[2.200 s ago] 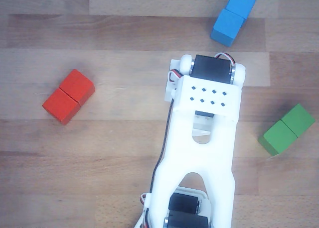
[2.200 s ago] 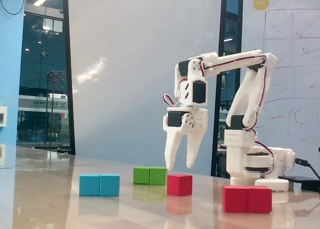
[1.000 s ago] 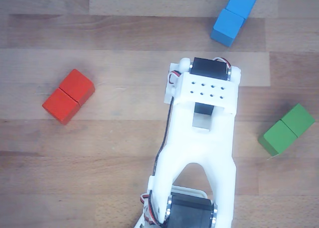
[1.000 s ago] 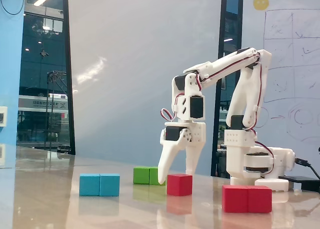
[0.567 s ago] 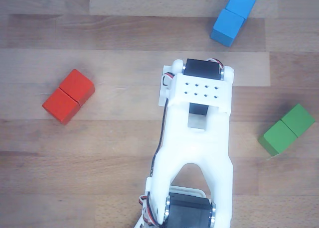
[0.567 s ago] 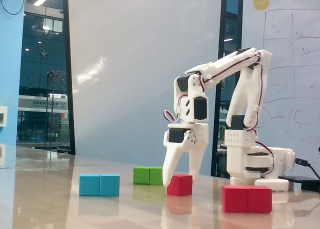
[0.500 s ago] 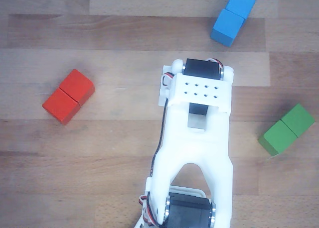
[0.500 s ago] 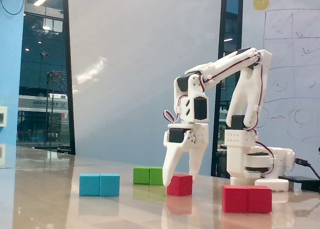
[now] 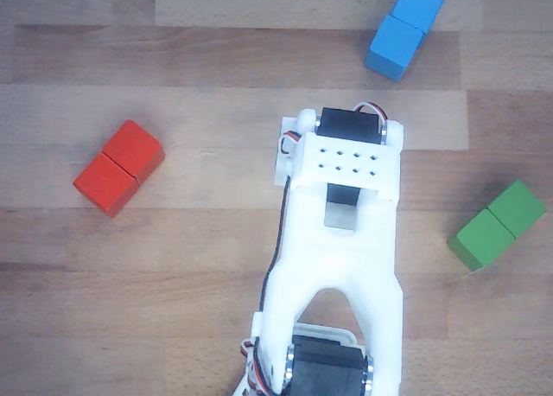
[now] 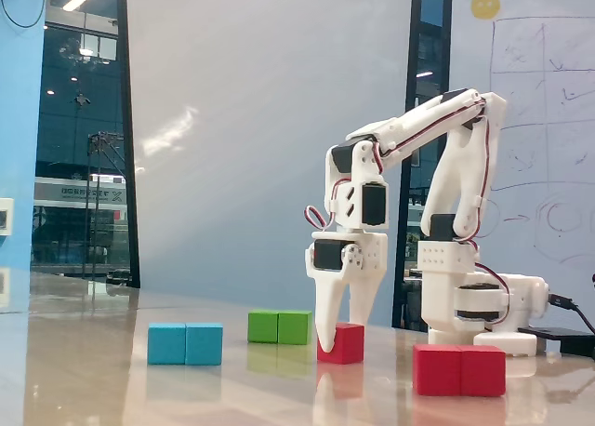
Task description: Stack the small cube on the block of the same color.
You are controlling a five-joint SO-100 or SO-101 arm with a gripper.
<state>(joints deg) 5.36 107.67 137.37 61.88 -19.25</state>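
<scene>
In the fixed view the small cube (image 10: pixel 344 344), red-orange, rests on the table under the arm. My gripper (image 10: pixel 340 339) points straight down over it, one finger against the cube's left face and the other behind its right side, shut on it. The red block (image 10: pixel 459 369), two cubes long, lies to the cube's right and nearer the camera. In the other view the same red block (image 9: pixel 118 168) sits at the left, while the white wrist (image 9: pixel 344 167) hides both the small cube and the fingertips.
A blue oblong block (image 10: pixel 185 343) lies at the left and a green one (image 10: pixel 279 326) behind the cube. From above, the blue block (image 9: pixel 403 28) is top right and the green block (image 9: pixel 498 224) at the right. The arm's base (image 10: pixel 469 305) stands right of centre.
The gripper came down around the small cube, then its left finger swung in against the cube, nudging it slightly right. The blocks have not moved.
</scene>
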